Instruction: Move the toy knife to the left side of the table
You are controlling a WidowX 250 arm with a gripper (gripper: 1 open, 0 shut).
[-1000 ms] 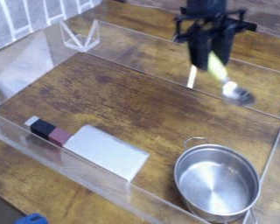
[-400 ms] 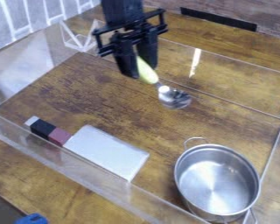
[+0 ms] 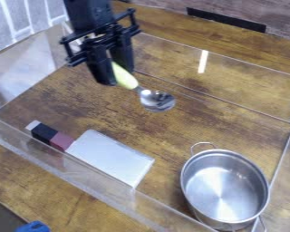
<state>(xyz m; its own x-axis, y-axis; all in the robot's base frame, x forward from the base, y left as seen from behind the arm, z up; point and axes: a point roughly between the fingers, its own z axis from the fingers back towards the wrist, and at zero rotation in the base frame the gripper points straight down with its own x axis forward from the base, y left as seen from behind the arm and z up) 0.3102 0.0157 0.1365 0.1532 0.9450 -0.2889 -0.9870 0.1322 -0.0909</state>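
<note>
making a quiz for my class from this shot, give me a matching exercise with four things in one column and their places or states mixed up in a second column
Things:
1. toy knife
2. pot
3. cleaver
4. claw

Places or states:
A. lying flat near the front wall, left of centre
B. shut on a yellow-green handle, over the left rear of the table
C. standing empty in the front right corner
D. held up at a tilt, silver head lowest

Pairs: 1-D, 2-C, 3-A, 4-B
</note>
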